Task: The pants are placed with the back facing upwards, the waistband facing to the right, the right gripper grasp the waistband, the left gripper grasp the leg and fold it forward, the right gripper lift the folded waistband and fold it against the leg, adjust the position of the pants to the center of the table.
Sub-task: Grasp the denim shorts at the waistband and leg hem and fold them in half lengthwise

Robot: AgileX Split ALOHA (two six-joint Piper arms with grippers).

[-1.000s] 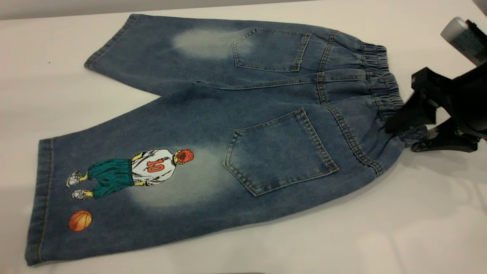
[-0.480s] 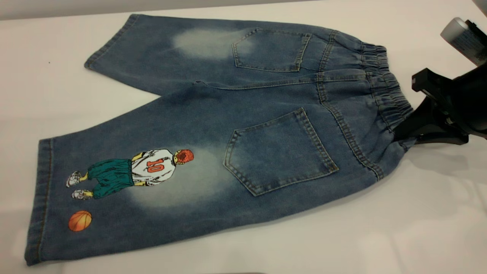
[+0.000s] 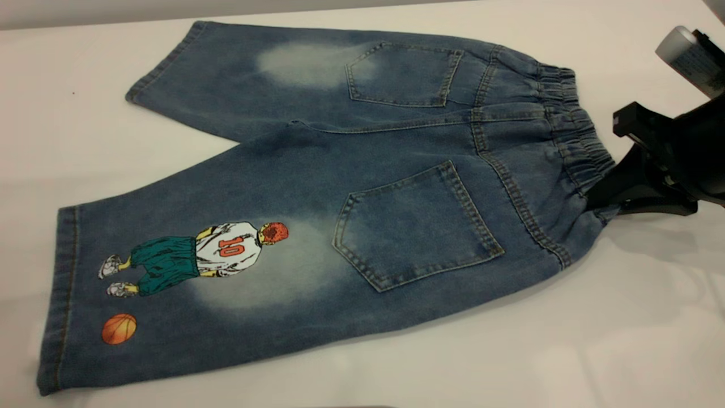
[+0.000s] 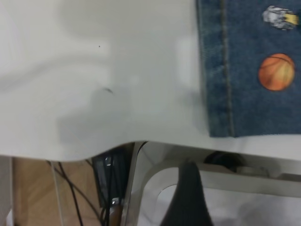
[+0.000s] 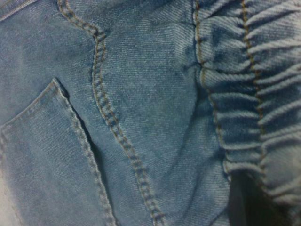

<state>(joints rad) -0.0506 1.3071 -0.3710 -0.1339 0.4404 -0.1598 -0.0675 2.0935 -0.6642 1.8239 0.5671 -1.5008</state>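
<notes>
The faded blue denim pants point(image 3: 351, 170) lie flat on the white table point(image 3: 566, 340), back pockets up. The ruffled waistband point(image 3: 572, 130) points right. My right gripper point(image 3: 601, 199) is shut on the waistband's near corner. In the right wrist view a dark finger point(image 5: 251, 200) sits on top of the pleated waistband point(image 5: 263, 94). The leg point(image 3: 187, 272) with the player print and orange ball lies flat at the near left. My left gripper point(image 4: 187, 197) hangs off the table's edge, apart from the leg's hem point(image 4: 221, 94), and is out of the exterior view.
The plain leg point(image 3: 226, 79) stretches to the far left. A grey cylinder point(image 3: 685, 54) on the right arm stands at the far right. Below the table edge point(image 4: 117, 148), cables point(image 4: 70, 193) and a frame show in the left wrist view. Bare table surrounds the pants.
One second ago the right gripper's jaws stood apart round the waistband corner; they have since closed on it. The right gripper and the pants have not moved in the last half second.
</notes>
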